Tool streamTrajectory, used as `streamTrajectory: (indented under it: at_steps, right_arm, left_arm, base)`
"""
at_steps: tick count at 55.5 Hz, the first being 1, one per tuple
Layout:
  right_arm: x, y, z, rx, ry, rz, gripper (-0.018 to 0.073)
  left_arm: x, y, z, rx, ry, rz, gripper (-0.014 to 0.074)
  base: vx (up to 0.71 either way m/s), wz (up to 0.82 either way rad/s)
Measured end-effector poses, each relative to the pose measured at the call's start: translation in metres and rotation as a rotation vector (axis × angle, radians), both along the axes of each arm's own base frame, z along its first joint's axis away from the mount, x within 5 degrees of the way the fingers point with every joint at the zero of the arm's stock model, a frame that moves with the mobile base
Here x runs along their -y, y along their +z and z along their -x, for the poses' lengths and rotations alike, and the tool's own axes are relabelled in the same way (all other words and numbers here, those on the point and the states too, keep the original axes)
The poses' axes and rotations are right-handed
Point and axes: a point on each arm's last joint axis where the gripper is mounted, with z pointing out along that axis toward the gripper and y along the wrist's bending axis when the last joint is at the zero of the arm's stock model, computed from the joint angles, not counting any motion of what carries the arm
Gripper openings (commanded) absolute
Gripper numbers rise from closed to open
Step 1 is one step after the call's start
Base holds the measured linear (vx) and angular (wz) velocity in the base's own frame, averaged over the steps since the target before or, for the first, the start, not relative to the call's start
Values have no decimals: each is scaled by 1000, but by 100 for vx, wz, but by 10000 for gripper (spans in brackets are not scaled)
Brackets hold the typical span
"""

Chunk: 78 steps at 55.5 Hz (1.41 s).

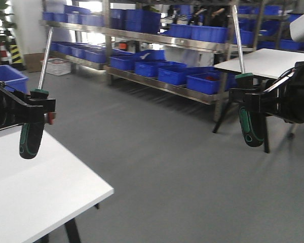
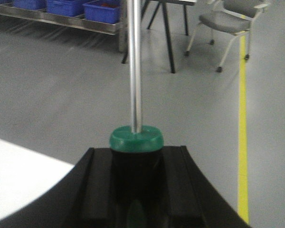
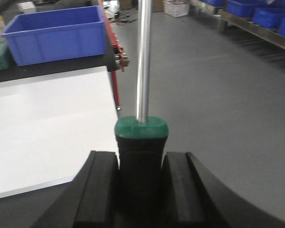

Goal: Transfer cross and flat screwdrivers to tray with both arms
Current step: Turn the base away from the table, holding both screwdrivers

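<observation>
Left claw (image 1: pixel 39 104) is clamped on the left screwdriver (image 1: pixel 31 132) just under its green collar. The shaft points up, leaning slightly right, and the handle hangs near the white table (image 1: pixel 35 192). Right claw (image 1: pixel 245 98) grips the right screwdriver (image 1: pixel 251 126) the same way, handle down over the floor (image 1: pixel 162 167). The two are well apart. The tray is in no view (so its direction and the nearer arm can't be told). Only the front view shows both tilts. The right wrist view adds a blue bin (image 3: pixel 57 33). Tips are too small to read in the front view and cropped in the wrist views, so cross or flat is unknown.
</observation>
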Motion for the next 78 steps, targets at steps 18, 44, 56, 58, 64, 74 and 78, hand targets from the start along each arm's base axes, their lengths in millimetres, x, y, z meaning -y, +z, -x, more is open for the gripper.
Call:
streamTrajectory:
  at_steps: [18,44,56,58,64,74,78]
  right_arm:
    - [0,0,0,0,0,0,-7]
    - [0,0,0,-5,4,2,-7]
    - [0,0,1,-9,8,3,-7]
    - [0,0,2,-8,10,3,-7]
    - [0,0,2,-7,10,3,-7]
    - [0,0,2,-8,11,3,-7]
    - [0,0,2,-8,11,3,-7]
  left_arm:
    - [0,0,0,-1,0,0,3]
    - [0,0,0,-1,0,0,3]
    - [0,0,0,-1,0,0,3]
    - [0,0,0,-1,-1,1,3]
    - [0,0,0,-1,-1,1,3]
    - [0,0,0,-1,-1,1,3]
    - [0,0,0,-1,-1,1,3]
  base:
    - [7,-79]
    - [21,-62]
    - [30,-41]
    - [34,-29]
    - [35,-20]
    - [39,-4]
    - [42,9]
